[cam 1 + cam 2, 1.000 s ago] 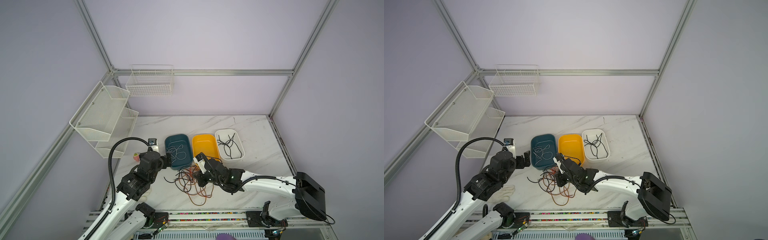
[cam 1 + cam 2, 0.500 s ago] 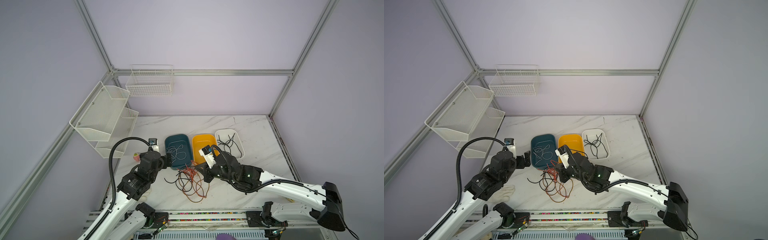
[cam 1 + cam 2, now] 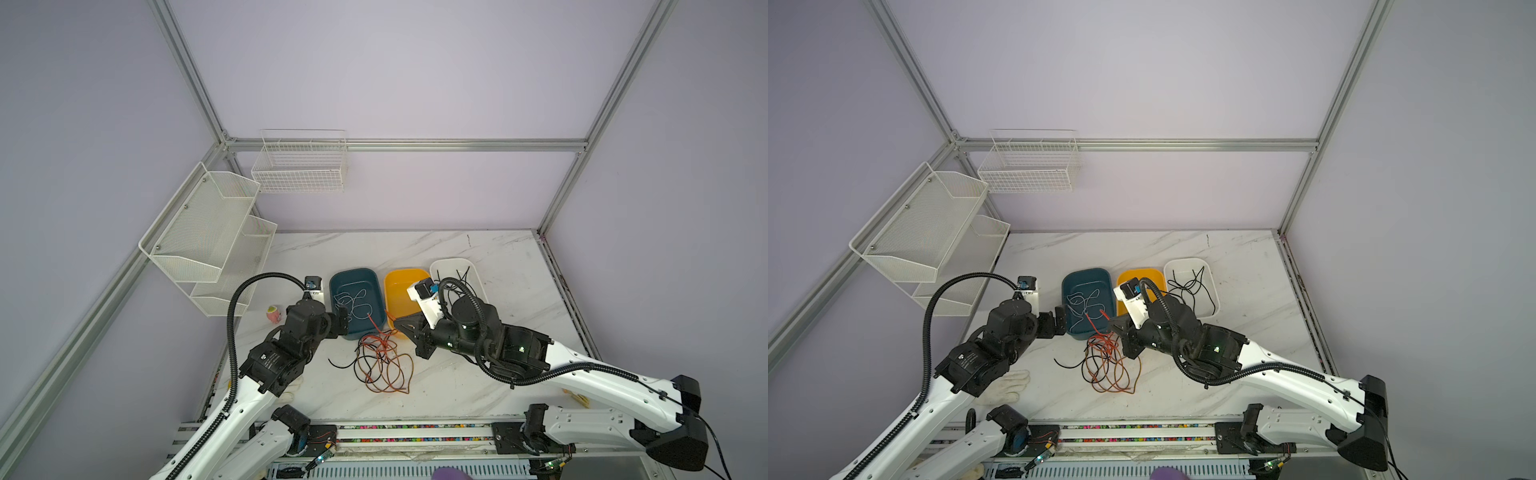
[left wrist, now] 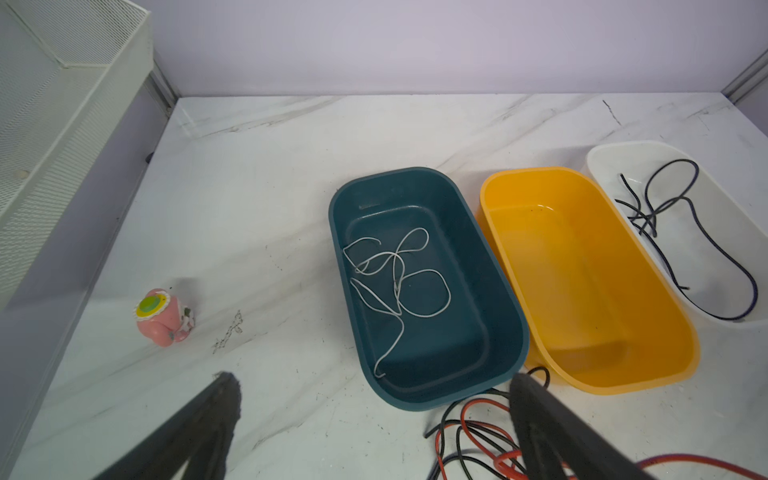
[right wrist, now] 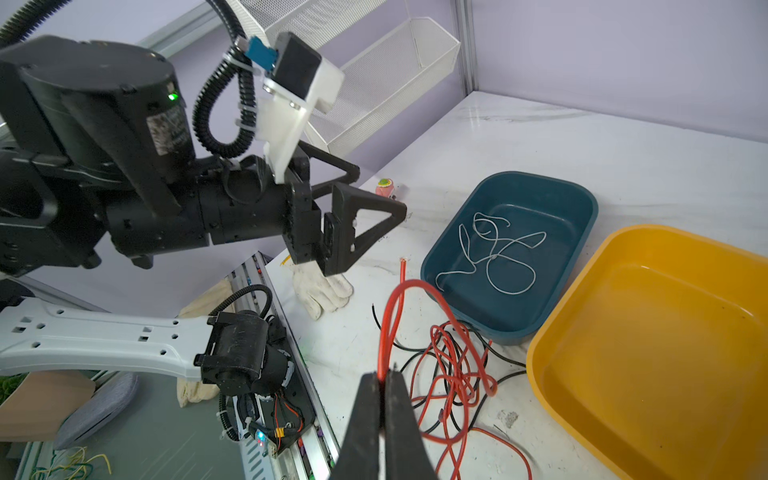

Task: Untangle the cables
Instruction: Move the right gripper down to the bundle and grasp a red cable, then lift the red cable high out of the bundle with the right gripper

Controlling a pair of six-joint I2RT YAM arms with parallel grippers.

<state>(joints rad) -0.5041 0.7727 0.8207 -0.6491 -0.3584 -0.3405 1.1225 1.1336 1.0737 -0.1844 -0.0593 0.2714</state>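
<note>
Right gripper (image 5: 384, 374): pressed together on the red cable (image 5: 411, 283), pinch close to one end, short free tip standing up near the teal tray (image 5: 590, 203). Held clear of the table (image 4: 257, 199); rest of the strand trailing down into the tangle (image 3: 380, 361).

Left gripper (image 4: 372, 384): spread wide, holding nothing, hovering just beside the near end of the teal tray, at the edge of the tangle.

Tangle: red loops interlaced with a black cable (image 3: 338, 365), lying on the marble in front of the teal and yellow trays. Sorted already, judging by the layout: white cable (image 4: 399, 270) in the teal tray, second black cable (image 4: 646, 216) in the white tray (image 4: 598, 151). Yellow tray (image 4: 488, 195) bare.

Step in hand, as judged: drawing the red strand free of the black one, probably bound for the yellow tray.

Next move, as judged: slow pull up and away, watching for black loops riding along; free left gripper best used to pin the black strand close to the crossings.

Risks: whole clump dragged as one; thin strand slipping through the pinch.
</note>
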